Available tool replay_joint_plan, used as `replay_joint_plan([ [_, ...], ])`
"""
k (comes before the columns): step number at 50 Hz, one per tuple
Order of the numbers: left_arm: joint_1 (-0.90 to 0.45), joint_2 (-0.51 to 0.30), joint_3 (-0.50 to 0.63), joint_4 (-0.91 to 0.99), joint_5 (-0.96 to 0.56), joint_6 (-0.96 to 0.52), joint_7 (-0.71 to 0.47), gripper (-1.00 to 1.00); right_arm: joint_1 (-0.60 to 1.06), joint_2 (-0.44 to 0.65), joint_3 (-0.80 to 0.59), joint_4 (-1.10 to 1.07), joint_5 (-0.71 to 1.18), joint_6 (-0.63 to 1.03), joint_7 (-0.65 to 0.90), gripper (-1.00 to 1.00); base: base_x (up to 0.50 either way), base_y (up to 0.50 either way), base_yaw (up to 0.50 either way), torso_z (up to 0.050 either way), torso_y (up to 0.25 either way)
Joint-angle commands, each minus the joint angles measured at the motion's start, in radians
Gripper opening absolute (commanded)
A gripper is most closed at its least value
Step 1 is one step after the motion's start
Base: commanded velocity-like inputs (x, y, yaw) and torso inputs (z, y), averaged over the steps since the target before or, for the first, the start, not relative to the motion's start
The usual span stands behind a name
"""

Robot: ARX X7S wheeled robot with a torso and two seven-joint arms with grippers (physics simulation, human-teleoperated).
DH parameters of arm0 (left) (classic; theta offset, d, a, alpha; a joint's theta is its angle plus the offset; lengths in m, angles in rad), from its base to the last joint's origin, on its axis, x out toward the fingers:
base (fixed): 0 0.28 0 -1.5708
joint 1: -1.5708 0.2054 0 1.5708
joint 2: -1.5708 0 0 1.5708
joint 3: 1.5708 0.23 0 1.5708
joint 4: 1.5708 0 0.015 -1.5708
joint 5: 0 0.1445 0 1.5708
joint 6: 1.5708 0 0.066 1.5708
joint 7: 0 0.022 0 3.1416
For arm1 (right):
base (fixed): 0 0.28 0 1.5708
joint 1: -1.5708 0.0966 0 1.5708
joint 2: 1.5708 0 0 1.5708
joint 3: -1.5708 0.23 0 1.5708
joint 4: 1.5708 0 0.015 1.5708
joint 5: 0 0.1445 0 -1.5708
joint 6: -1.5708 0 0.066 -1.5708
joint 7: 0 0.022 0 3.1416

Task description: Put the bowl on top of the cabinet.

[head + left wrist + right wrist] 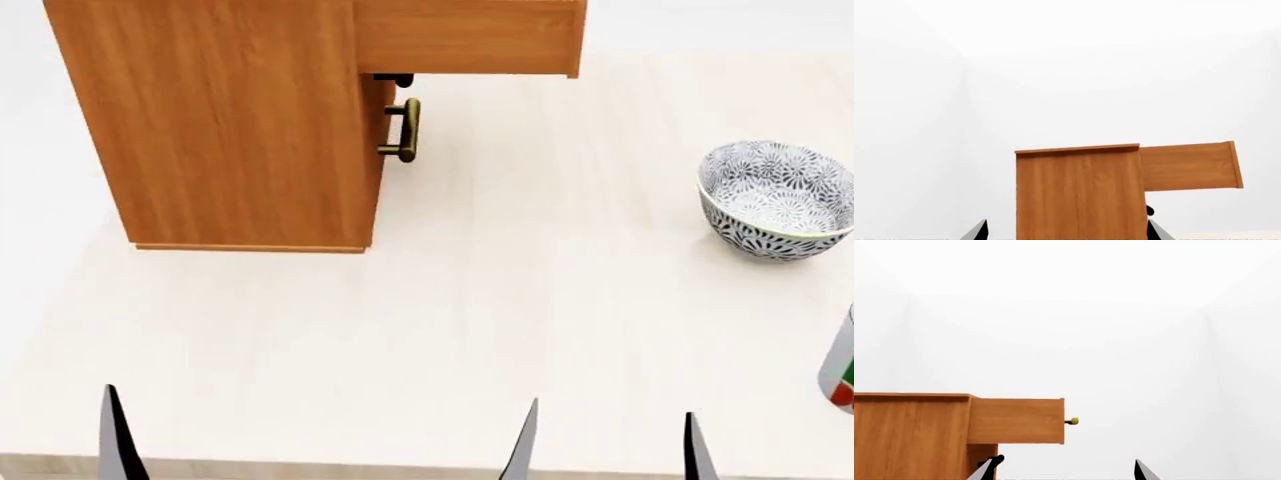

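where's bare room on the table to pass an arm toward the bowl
Free: the wide tabletop between the cabinet and the bowl, down to the near edge. Tighter: under the open drawer by the brass handle, and at the right edge between the bowl and the can.

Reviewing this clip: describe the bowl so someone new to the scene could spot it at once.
Start at the tall orange-brown cabinet on the pale table, then look right, toward the table's right edge. The bowl stands there upright: round, deep, white with a dense dark floral pattern, unlike the can partly in view nearer the robot.
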Motion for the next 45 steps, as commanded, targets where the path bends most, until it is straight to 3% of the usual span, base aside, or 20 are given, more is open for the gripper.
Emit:
replay_joint_plan([
  [1, -0.002, -0.005, 0.010, -0.004, 0.000, -0.004, -0.014, 1.00, 0.003, 0.009, -0.010, 0.006, 0.013, 0.002, 0.016, 1.00, 0.00, 0.00, 0.00, 0.000, 0.000],
  [12, -0.002, -0.011, 0.020, 0.005, 0.006, -0.023, -0.021, 1.00, -0.001, 0.018, -0.019, 0.000, 0.005, -0.008, 0.027, 1.00, 0.00, 0.00, 0.00, 0.000, 0.000],
  [13, 0.006, 0.132, -0.120, 0.005, 0.042, -0.181, 0.160, 1.00, -0.012, -0.112, 0.120, -0.007, -0.015, 0.325, -0.152, 1.00, 0.00, 0.00, 0.00, 0.000, 0.000],
  [14, 0.007, 0.126, -0.115, 0.000, 0.042, -0.031, 0.148, 1.00, -0.012, -0.104, 0.110, 0.008, -0.015, 0.175, -0.138, 1.00, 0.00, 0.00, 0.00, 0.000, 0.000],
  [15, 0.007, 0.121, -0.111, -0.002, 0.043, -0.009, 0.140, 1.00, -0.011, -0.098, 0.104, 0.007, -0.014, 0.025, -0.130, 1.00, 0.00, 0.00, 0.00, 0.000, 0.000],
  [16, 0.006, 0.117, -0.106, -0.003, 0.040, -0.010, 0.134, 1.00, -0.011, -0.093, 0.099, 0.008, -0.013, -0.020, -0.123, 1.00, 0.00, 0.00, 0.00, 0.000, 0.000],
  [37, 0.004, 0.068, -0.056, 0.000, 0.039, -0.027, 0.075, 1.00, -0.009, -0.045, 0.046, 0.005, -0.003, -0.017, -0.060, 1.00, 0.00, 0.00, 0.00, 0.000, 0.000],
  [38, -0.002, -0.011, 0.020, 0.005, 0.006, -0.023, -0.021, 1.00, -0.001, 0.018, -0.019, 0.000, 0.005, -0.008, 0.027, 1.00, 0.00, 0.00, 0.00, 0.000, 0.000],
  [39, 0.006, 0.064, -0.053, 0.004, 0.025, -0.015, 0.073, 1.00, -0.008, -0.042, 0.045, 0.004, -0.005, -0.013, -0.055, 1.00, 0.00, 0.00, 0.00, 0.000, 0.000],
  [45, 0.003, 0.057, -0.047, -0.004, 0.021, -0.021, 0.061, 1.00, -0.009, -0.034, 0.036, 0.003, -0.004, -0.013, -0.044, 1.00, 0.00, 0.00, 0.00, 0.000, 0.000],
])
